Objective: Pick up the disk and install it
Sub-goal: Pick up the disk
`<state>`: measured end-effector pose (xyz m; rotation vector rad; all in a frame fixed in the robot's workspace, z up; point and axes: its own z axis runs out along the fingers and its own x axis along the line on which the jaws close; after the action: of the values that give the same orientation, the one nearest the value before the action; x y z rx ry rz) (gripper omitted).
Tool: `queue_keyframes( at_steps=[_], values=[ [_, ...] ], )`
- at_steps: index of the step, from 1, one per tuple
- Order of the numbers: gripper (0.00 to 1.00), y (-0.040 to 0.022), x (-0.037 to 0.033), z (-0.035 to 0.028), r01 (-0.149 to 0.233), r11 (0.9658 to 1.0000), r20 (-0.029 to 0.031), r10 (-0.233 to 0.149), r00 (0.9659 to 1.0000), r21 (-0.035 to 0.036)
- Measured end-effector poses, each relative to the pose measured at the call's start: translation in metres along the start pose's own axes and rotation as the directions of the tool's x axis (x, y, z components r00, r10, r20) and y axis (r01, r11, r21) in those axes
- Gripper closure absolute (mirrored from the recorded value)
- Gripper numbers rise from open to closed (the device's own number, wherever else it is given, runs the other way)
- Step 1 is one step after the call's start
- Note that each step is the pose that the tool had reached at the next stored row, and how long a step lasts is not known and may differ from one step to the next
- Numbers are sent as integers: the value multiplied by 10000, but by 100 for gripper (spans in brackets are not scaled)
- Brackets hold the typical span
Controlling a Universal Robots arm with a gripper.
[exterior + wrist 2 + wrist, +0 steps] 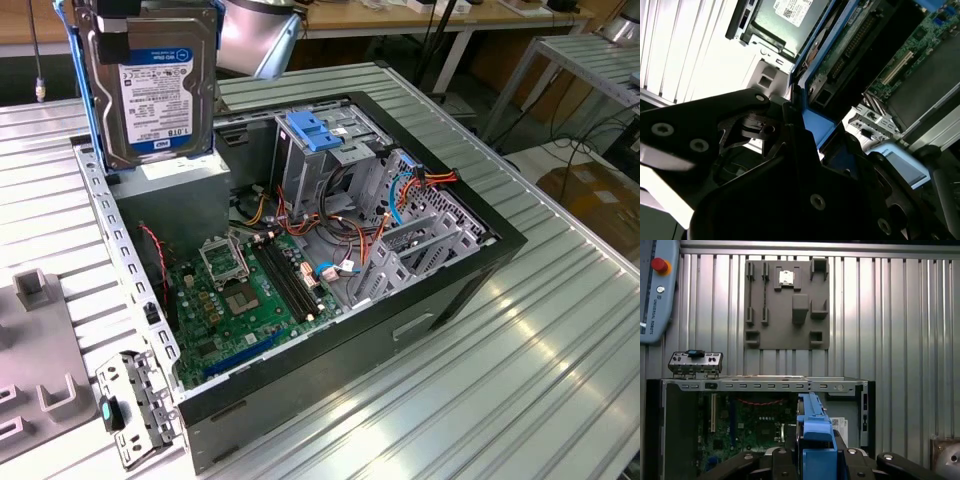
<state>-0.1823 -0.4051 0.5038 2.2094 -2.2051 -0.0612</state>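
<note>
Counts: one disk; one gripper; one open computer case; one grey fixture plate; one loose metal bracket; one teach pendant
Jaws: closed narrow on the disk, black fingers pressed against its flat faces
Disk: held upright in the air, label facing the exterior camera; above the case's far corner at the exterior view's left, over the grey power-supply box; not touching the case
Case: lies on its side, motherboard exposed; blue-topped drive cage at its far edge
Surface: ribbed aluminium table; plate and bracket lie beside the case's perforated rim
Room: workbenches and cables behind; a cardboard box on the floor
</note>
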Motion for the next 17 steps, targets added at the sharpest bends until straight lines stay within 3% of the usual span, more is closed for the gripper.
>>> queue_keyframes(
  at_steps=[4,5,7,10,13,17],
  values=[
    [63,-42,92,-1,-1,10000,1,1,10000,-1],
    [63,-117,102,-3,-1,10000,0,1,10000,-4],
    [63,-207,104,-6,-1,10000,0,1,10000,-9],
    [63,-462,107,-8,0,10000,0,0,10000,-11],
    [63,-616,107,-6,0,10000,-1,0,10000,-11],
    [63,-652,108,17,-1,10000,-8,1,10000,61]
  ],
)
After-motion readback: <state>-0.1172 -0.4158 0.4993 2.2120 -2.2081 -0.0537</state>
